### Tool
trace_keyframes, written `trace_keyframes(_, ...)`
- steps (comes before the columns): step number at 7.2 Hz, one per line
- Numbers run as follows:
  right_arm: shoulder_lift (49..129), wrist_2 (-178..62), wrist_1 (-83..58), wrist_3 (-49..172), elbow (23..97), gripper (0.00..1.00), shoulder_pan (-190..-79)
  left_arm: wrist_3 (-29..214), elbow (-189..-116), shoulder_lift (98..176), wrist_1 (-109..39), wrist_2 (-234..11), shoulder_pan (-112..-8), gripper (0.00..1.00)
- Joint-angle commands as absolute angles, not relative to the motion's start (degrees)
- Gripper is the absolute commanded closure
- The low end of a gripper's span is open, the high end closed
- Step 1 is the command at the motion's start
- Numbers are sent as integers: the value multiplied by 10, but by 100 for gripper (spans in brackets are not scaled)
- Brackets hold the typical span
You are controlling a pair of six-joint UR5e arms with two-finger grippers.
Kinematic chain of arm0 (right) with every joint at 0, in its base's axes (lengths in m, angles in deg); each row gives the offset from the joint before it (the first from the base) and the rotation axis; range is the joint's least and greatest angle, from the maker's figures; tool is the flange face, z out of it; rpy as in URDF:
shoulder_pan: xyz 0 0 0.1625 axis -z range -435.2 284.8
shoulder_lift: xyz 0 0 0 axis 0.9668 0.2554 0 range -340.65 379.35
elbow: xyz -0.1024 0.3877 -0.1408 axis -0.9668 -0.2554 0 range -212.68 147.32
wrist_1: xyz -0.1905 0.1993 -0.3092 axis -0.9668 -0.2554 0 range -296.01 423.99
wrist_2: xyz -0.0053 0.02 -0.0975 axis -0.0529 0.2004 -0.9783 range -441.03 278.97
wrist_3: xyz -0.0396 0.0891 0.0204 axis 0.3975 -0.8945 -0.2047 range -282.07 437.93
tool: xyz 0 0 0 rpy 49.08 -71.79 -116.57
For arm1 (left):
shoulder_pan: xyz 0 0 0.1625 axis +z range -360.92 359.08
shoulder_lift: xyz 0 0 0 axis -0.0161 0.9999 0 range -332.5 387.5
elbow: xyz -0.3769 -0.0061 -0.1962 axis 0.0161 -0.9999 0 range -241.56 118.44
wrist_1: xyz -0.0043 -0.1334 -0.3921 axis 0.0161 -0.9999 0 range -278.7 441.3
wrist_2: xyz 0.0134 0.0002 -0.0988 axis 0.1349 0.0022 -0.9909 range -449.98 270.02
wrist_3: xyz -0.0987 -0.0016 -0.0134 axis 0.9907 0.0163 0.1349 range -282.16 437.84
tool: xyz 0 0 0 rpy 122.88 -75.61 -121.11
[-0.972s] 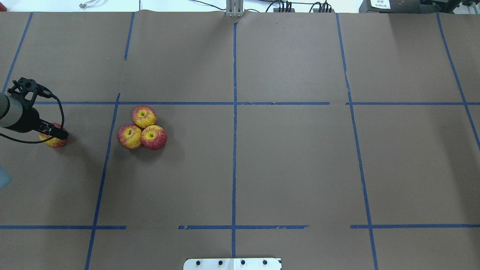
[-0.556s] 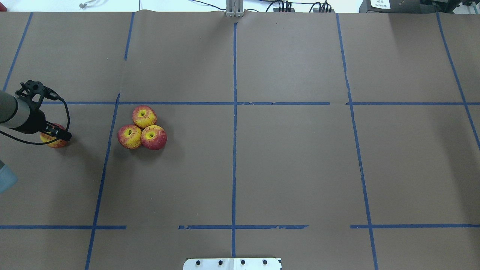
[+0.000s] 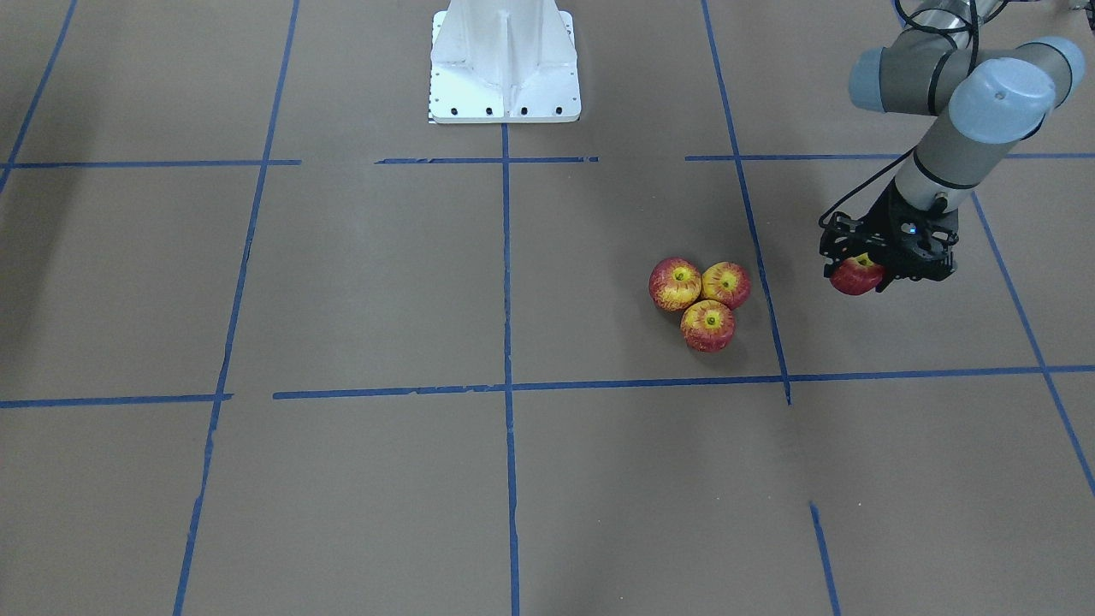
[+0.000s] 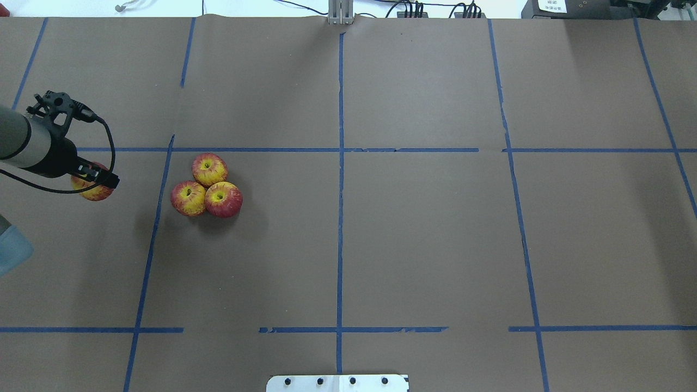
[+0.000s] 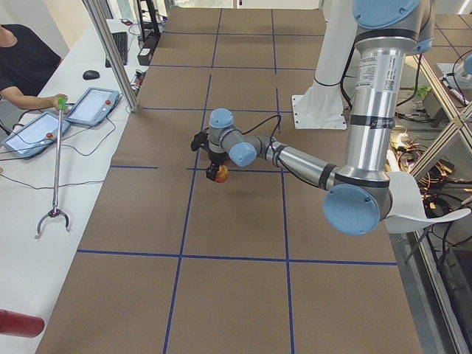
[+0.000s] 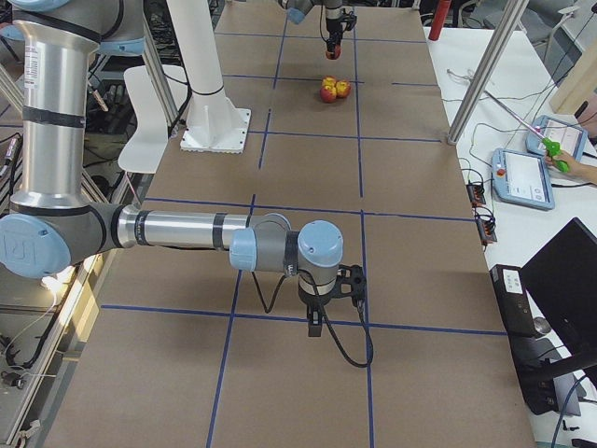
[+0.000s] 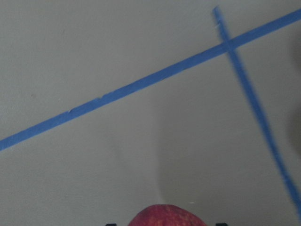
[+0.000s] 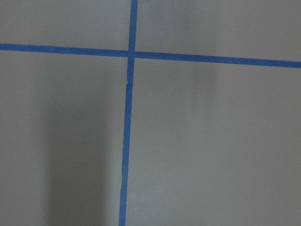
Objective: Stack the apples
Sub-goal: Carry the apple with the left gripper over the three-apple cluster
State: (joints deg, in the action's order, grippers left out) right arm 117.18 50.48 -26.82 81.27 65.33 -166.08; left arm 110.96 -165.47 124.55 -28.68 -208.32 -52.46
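Note:
Three red-and-yellow apples (image 4: pixel 209 169) (image 4: pixel 188 197) (image 4: pixel 223 199) sit touching in a cluster on the brown table; they also show in the front view (image 3: pixel 675 283) (image 3: pixel 726 284) (image 3: pixel 707 325). My left gripper (image 4: pixel 97 184) (image 3: pixel 862 272) is shut on a fourth apple (image 4: pixel 98 192) (image 3: pixel 855 276) and holds it above the table, left of the cluster in the overhead view. The left wrist view shows that apple's red top (image 7: pixel 167 216) at its bottom edge. My right gripper (image 6: pixel 317 322) shows only in the right side view, far from the apples; it is open.
Blue tape lines (image 4: pixel 340 163) divide the brown paper into squares. The white robot base (image 3: pixel 505 68) stands at the robot's edge of the table. An operator (image 5: pixel 22 66), tablets (image 5: pixel 92 105) and a grabber stick (image 5: pixel 55 169) are at the far side.
My left gripper has moved with its apple to the right and away from the robot, a little toward the cluster. The three apples have not moved.

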Motion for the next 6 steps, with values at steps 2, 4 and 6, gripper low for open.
trace_keyframes(2, 1172, 505, -268, 813, 654, 0, -1661, 1293, -1611, 1378, -273, -2085, -482, 100)
trace_keyframes(4, 1172, 505, -268, 813, 654, 0, -1661, 1314, -1607, 1383, -272, -2084, -458, 100)
trace_keyframes(6, 1172, 505, -268, 813, 654, 0, -1661, 1315, -1606, 1384, -271, -2084, -454, 100)
